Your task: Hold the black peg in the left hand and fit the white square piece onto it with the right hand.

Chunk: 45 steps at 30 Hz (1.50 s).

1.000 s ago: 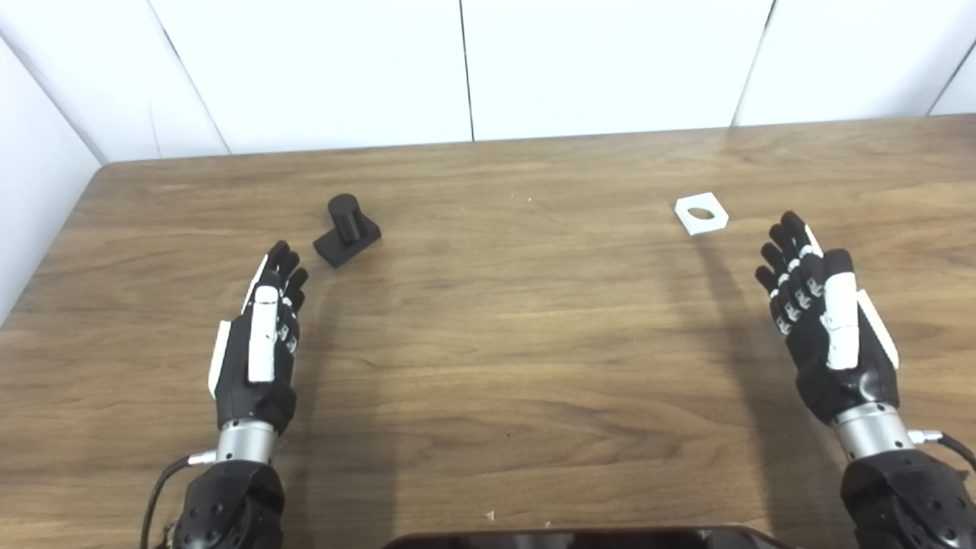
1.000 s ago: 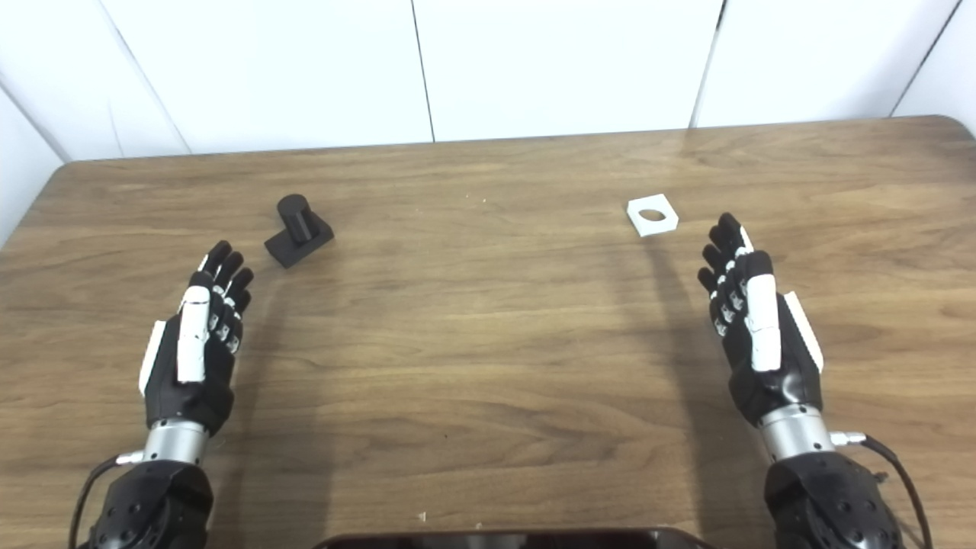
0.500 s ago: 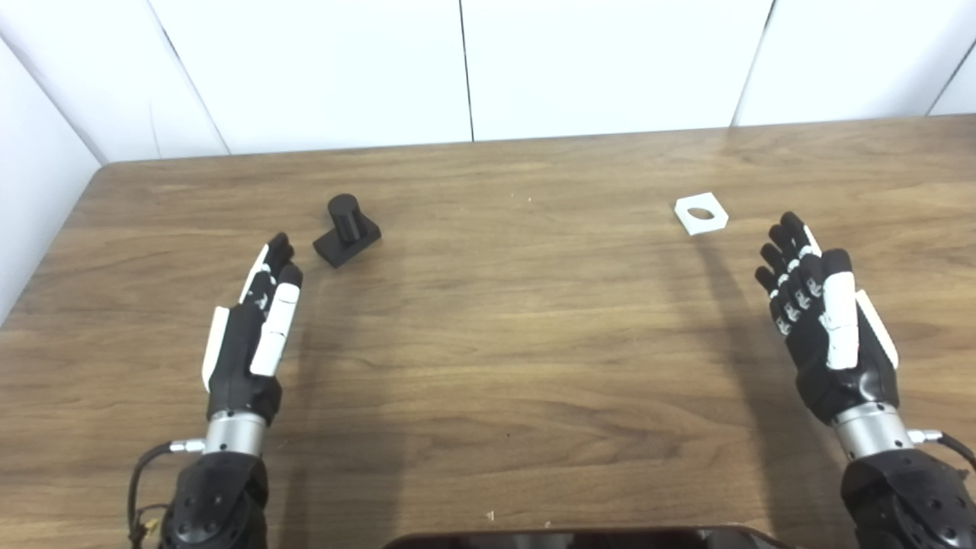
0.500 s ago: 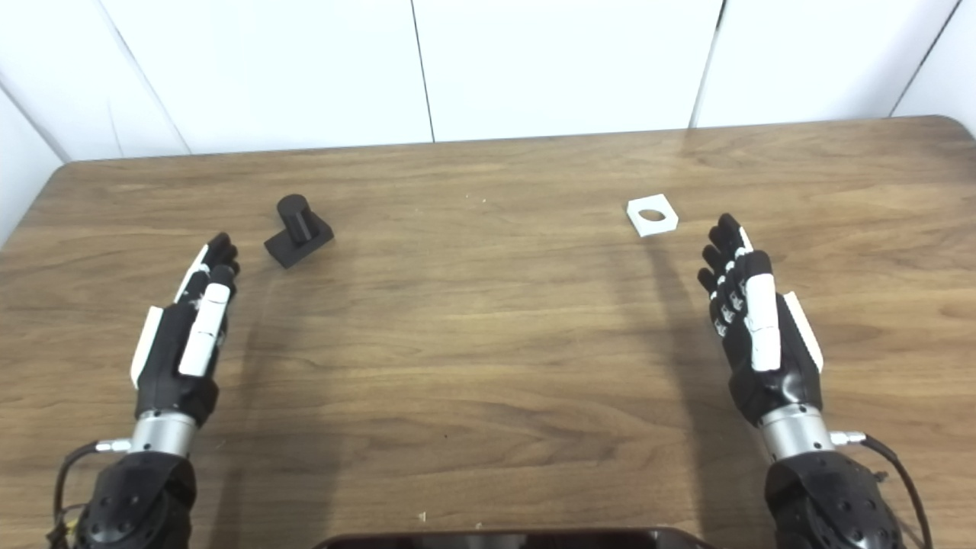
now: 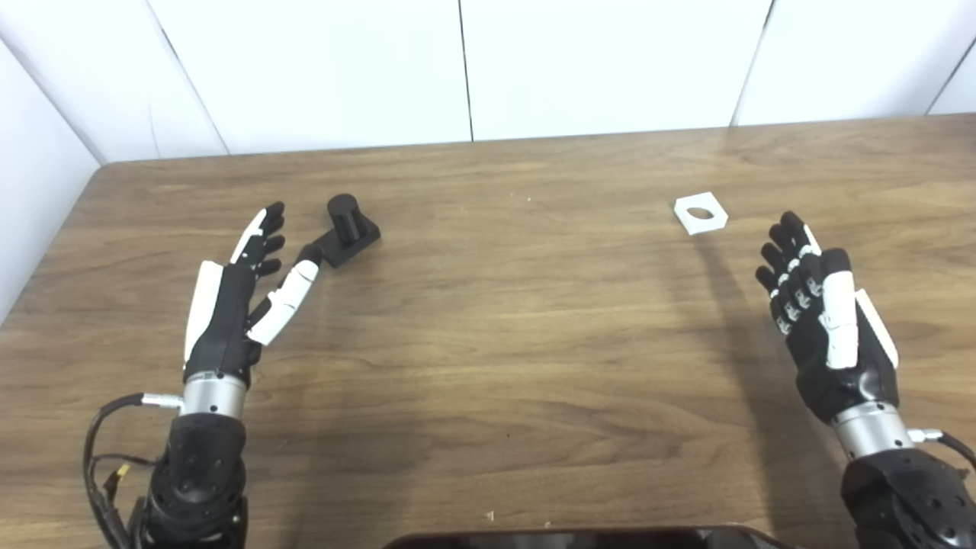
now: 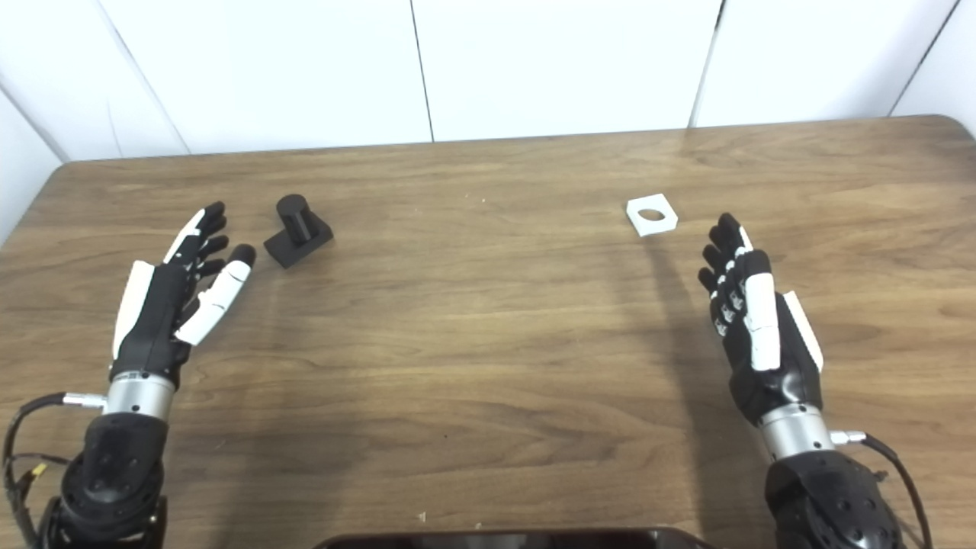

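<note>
The black peg (image 5: 347,229), a short cylinder on a square base, stands on the wooden table (image 5: 503,320) at the left. My left hand (image 5: 244,297) is open just left of and nearer than the peg, thumb spread toward the base, holding nothing. The white square piece (image 5: 701,213) with a round hole lies flat at the right. My right hand (image 5: 820,320) is open, nearer than and to the right of the white piece, apart from it.
White wall panels (image 5: 465,69) rise behind the table's far edge. A dark object (image 5: 579,540) shows at the bottom edge of the picture, at the table's near side.
My left hand has moved forward and left toward the peg, and its thumb has spread away from the fingers. The right hand, peg and white piece have not moved.
</note>
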### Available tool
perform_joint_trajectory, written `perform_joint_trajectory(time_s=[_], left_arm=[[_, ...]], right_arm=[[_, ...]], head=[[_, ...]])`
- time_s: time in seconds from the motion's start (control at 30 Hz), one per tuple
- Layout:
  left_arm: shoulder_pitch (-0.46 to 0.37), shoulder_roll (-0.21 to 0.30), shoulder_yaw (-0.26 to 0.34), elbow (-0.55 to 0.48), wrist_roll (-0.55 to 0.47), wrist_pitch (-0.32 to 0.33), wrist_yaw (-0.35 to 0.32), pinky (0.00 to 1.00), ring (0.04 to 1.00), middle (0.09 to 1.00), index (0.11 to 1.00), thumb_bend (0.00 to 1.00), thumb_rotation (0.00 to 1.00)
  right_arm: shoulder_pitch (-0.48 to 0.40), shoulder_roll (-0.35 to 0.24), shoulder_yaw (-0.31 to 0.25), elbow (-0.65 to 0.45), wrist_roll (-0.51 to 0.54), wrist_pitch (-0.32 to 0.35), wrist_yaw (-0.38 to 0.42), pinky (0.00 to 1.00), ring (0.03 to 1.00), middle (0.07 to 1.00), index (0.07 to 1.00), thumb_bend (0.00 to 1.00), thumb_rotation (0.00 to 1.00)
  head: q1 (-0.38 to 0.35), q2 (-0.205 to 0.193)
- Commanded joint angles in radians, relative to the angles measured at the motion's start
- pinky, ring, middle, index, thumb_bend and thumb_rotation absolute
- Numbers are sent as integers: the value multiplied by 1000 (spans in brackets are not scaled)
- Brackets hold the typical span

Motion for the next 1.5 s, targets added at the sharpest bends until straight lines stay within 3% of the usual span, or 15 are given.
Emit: perform_joint_trajectory(time_s=[0.0, 0.13, 0.3, 0.5, 0.77, 1.0, 1.47], left_arm=[[-61, 36, -11, -35, 52, 23, -15, 927, 958, 963, 904, 579, 586], [-106, 70, -35, -9, 183, 58, -86, 918, 961, 958, 852, 630, 535], [-150, 75, -31, 39, 293, 59, -146, 883, 986, 962, 820, 705, 440], [-186, 125, -79, 108, 396, 45, -147, 992, 1000, 968, 806, 756, 476], [-219, 159, -125, 199, 478, 26, -120, 1000, 1000, 968, 765, 776, 507], [-243, 160, -128, 266, 487, 40, -123, 1000, 1000, 973, 754, 772, 497], [-302, 159, -135, 406, 441, -21, -66, 1000, 1000, 959, 757, 755, 512]], right_arm=[[-18, -6, -1, -16, 3, -38, 8, 1000, 1000, 1000, 1000, 551, 1000], [-19, -5, 2, -6, -10, -48, 5, 1000, 1000, 1000, 1000, 564, 1000], [-19, 1, 4, -6, -17, -45, 2, 1000, 1000, 1000, 1000, 579, 1000], [-17, 6, 6, -6, -20, -47, -1, 1000, 1000, 1000, 1000, 573, 1000], [-11, 10, 3, -11, -3, -42, -1, 1000, 1000, 1000, 1000, 581, 1000], [-2, 2, -3, -9, 13, -49, 8, 1000, 1000, 1000, 1000, 589, 1000], [0, -4, -1, -3, 5, -54, 9, 1000, 1000, 1000, 1000, 607, 1000]], head=[[1, 0], [7, -4], [12, -7], [18, -12], [23, -15], [28, -16], [27, -22]])
